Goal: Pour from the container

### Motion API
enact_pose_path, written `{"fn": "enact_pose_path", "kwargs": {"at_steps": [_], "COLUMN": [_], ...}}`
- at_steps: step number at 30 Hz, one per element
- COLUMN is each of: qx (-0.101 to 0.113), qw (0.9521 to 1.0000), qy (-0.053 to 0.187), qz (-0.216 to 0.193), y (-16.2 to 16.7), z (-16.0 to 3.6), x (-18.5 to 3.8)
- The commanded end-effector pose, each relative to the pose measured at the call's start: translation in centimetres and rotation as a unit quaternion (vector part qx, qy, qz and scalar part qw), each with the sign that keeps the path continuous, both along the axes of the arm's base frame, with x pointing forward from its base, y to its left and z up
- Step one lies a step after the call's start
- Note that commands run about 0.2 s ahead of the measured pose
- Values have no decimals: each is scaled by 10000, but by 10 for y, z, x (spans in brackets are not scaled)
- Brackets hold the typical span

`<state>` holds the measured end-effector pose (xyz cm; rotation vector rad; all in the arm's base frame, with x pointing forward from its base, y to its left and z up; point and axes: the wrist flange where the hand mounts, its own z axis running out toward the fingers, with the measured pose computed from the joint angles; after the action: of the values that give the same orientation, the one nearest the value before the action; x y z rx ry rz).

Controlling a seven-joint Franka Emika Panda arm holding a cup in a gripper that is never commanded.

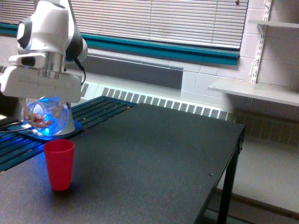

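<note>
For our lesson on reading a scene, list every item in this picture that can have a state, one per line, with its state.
Pincer: shut on the clear container, held above the table.
Clear container: lifted, pinkish-brown bits inside, nothing seen spilling.
Red cup: upright on the table, mouth open, just below the container; contents cannot be told.
Black table: bears only the red cup.
Window blinds: lowered.
</note>
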<state>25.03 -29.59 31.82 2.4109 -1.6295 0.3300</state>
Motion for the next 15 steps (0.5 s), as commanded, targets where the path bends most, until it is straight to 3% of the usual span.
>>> {"fn": "enact_pose_path", "kwargs": {"at_steps": [1,15], "qx": [6,-18], "qw": [9999,9993], "qy": [60,342], "qz": [-143,-162], "y": [0,2], "z": [-4,-14], "x": [-13,-37]}}
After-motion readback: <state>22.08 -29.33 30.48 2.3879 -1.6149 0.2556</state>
